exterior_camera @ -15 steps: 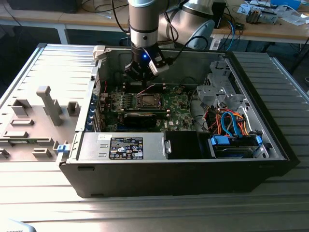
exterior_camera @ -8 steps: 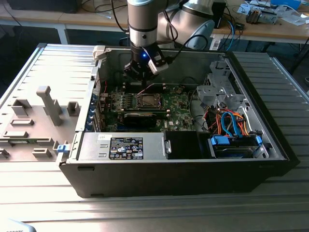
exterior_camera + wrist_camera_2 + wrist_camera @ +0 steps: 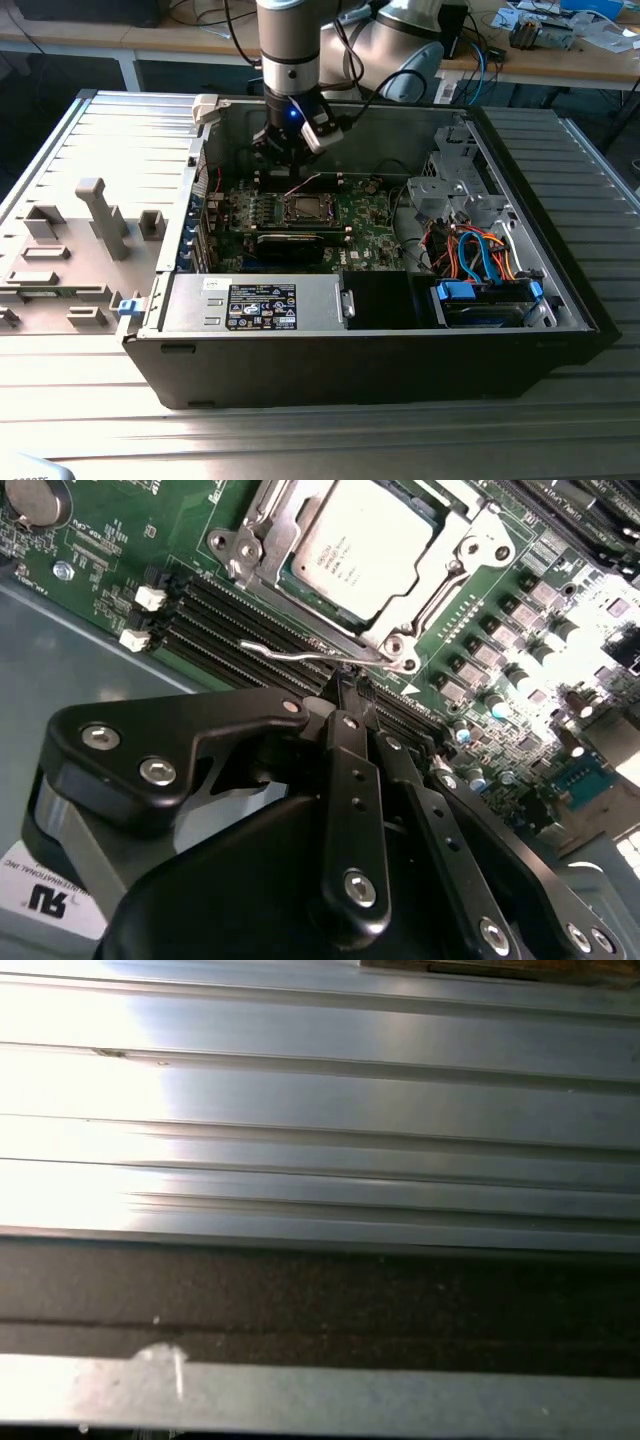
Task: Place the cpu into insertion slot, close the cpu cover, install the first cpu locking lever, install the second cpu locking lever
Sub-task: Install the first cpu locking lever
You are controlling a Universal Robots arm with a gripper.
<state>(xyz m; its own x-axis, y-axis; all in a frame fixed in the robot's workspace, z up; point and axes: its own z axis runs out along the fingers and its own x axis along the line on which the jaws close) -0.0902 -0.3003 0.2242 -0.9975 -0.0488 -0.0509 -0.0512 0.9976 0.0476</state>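
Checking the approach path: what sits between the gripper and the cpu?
In the second wrist view, a thin silver lever and the cpu cover edge lie between the gripper and the cpu.

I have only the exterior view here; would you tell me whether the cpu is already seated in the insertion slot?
Observer: Yes. In the second wrist view the cpu lies flat, framed by the closed cpu cover.
Operator: Thank you. Where is the gripper?
Observer: The gripper has its fingertips drawn together right at a thin wire locking lever, which sticks out over the memory slots.
Operator: Does it pinch the lever?
Observer: I cannot tell; the contact itself is hidden.
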